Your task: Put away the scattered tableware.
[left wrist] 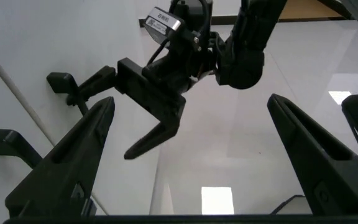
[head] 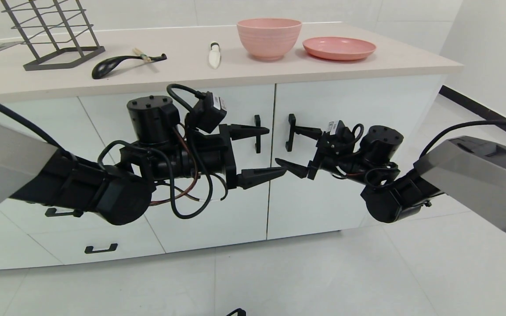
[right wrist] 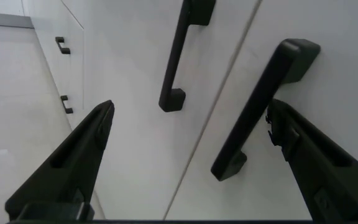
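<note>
Tableware sat on the desk [head: 182,70] along the top of the frame: a pink bowl [head: 269,37] at top centre, a pink plate [head: 339,47] just right of it, a white utensil [head: 214,55] to its left, and a black spoon [head: 121,65] beside a wire rack [head: 51,33] at upper left. At mid-frame I had both sets of fingers spread wide and empty, with the left gripper [head: 275,150] and right gripper [head: 286,145] facing each other near the cabinet door handles [head: 258,133].
</note>
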Controlling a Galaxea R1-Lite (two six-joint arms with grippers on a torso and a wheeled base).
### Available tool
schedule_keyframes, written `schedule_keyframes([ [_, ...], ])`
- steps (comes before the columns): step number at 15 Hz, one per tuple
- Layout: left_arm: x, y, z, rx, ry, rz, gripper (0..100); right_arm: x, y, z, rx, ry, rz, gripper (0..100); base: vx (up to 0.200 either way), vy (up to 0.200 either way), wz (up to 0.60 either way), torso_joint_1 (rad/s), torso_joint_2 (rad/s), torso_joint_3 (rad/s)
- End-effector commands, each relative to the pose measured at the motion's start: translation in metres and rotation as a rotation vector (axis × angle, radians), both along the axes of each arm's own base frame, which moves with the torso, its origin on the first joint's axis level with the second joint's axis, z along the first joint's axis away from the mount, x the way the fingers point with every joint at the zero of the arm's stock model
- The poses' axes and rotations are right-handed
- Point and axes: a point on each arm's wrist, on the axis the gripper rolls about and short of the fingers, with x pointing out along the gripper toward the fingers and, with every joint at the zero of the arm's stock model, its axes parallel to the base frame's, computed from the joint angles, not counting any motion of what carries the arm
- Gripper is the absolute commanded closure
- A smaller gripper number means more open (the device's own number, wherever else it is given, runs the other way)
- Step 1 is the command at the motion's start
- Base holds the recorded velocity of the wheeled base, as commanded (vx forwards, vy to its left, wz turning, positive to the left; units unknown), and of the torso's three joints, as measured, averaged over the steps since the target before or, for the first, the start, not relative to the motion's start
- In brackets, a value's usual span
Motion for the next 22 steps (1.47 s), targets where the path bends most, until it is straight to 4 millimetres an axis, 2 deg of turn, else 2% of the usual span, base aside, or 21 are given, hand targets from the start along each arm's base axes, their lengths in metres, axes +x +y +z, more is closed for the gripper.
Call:
schedule_keyframes([
  [1,0.009,-0.005,-0.009,0.005,0.013,-0.003,0,0.004,0.007,-0.007,0.000,-0.005,0.024,0,0.000,0.000,0.00,0.000,0.00,0.000],
  [4,0.014,-0.008,-0.007,-0.005,0.008,-0.003,0,0.002,0.015,-0.001,0.008,0.004,0.115,0,0.000,0.000,0.00,0.000,0.00,0.000],
  [10,0.027,-0.014,-0.003,-0.081,0.016,0.020,0,-0.006,0.011,0.005,-0.002,0.013,0.218,0,0.000,0.000,0.00,0.000,0.00,0.000],
  [14,0.033,-0.022,0.000,-0.113,0.009,0.063,0,-0.042,0.000,0.014,-0.028,0.067,0.255,0,0.000,0.000,0.00,0.000,0.00,0.000],
  [17,0.035,-0.029,-0.001,-0.120,0.002,0.060,0,-0.061,-0.007,0.025,-0.037,0.073,0.283,0,0.000,0.000,0.00,0.000,0.00,0.000],
  [18,0.036,-0.039,0.000,-0.131,-0.006,0.059,0,-0.075,-0.010,0.025,-0.046,0.099,0.290,0,0.000,0.000,0.00,0.000,0.00,0.000],
  [22,0.037,-0.063,0.005,-0.182,0.022,0.065,0,-0.096,-0.017,0.021,-0.066,0.138,0.312,0,0.000,0.000,0.00,0.000,0.00,0.000],
])
